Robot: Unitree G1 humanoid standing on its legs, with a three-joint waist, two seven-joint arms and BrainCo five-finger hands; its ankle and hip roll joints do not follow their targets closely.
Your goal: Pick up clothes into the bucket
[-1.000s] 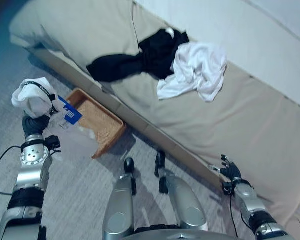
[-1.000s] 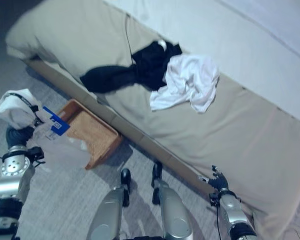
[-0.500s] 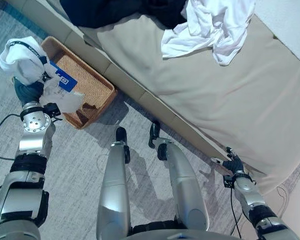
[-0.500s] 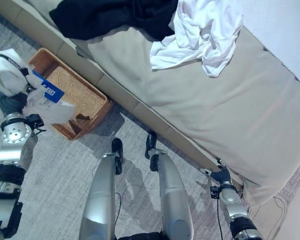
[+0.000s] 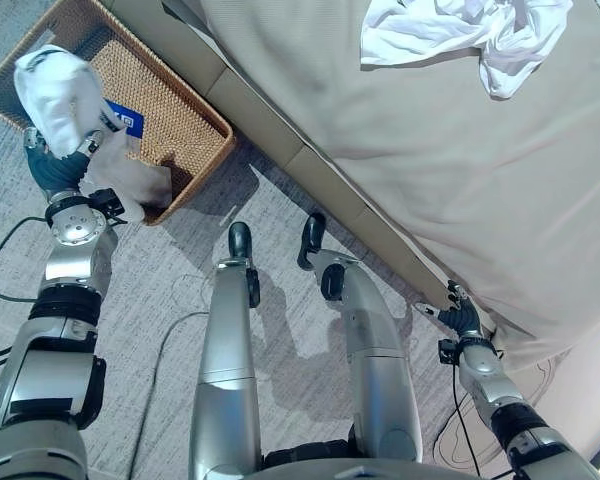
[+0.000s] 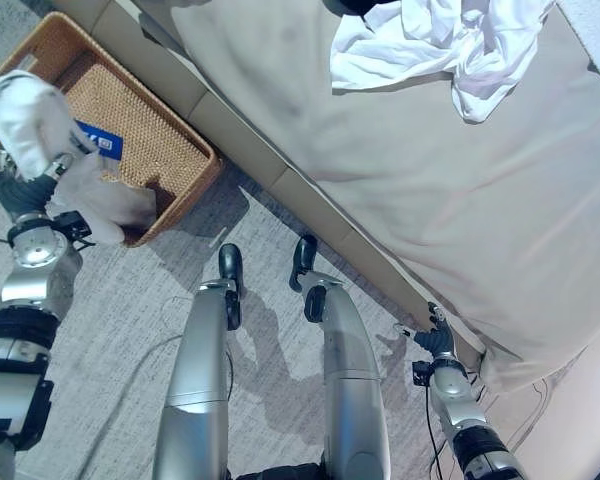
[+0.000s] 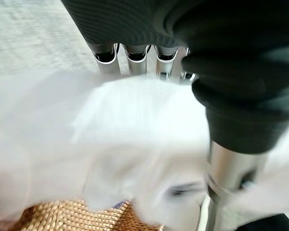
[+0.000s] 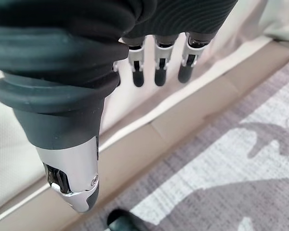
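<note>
My left hand (image 5: 56,168) is opening around a bunched white garment (image 5: 58,92) with a blue tag (image 5: 128,121), held over the near corner of the brown wicker basket (image 5: 185,105). Part of the cloth droops onto the basket's rim. In the left wrist view the white garment (image 7: 111,139) lies between the fingers (image 7: 135,54) and the thumb (image 7: 231,166), with wicker (image 7: 82,219) below. A second white garment (image 5: 460,35) lies crumpled on the beige bed (image 5: 380,150). My right hand (image 5: 462,320) hangs open and holds nothing by the bed's lower edge.
The basket stands on grey carpet (image 5: 150,300) against the bed's side. A scrap of black clothing (image 6: 355,5) shows beside the white garment on the bed. The bed's base board (image 8: 183,125) runs close past my right hand.
The camera has tilted down, so the whole scene has shifted up. My left hand with the white garment has come down at the basket's near corner.
</note>
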